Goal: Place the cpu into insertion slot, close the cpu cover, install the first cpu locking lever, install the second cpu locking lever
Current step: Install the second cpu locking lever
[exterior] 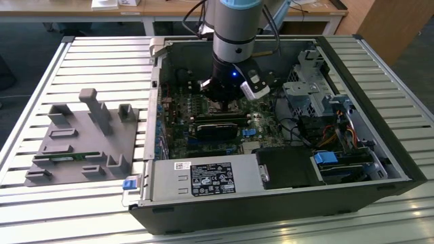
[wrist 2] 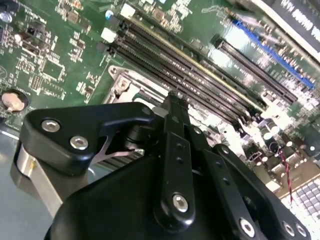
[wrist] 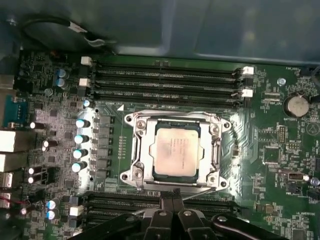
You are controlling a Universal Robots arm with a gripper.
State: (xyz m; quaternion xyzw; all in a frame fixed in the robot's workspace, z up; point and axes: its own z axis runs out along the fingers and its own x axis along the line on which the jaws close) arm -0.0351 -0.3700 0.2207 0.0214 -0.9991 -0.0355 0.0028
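Inside the open computer case [exterior: 379, 152] on the slatted tabletop [exterior: 95, 56], the arm hangs straight down over the green motherboard [wrist: 45, 75].

The cpu [wrist: 175, 150] already sits in the insertion slot [wrist: 150, 172], silver top up, flat and square to the frame. The cpu cover [wrist: 216, 145] lies down around it, chip showing through its window. I can't make out the locking levers well enough to say if either is latched.

Handling, as a judgement: chip is light, rigid, and fragile underneath, so edge contact only and no sliding in the socket. Cover is thin stamped metal, springy; push on its rim, not on the chip. Levers would be stiff spring wire, best caught at the hooked end.

Tool [wrist: 172, 204]: fingers [wrist: 165, 210] pressed together, no gap between them in the first wrist view, nothing held. Tips sit at the socket's edge beside the memory slots [wrist: 165, 80]; touching or just above, can't tell.
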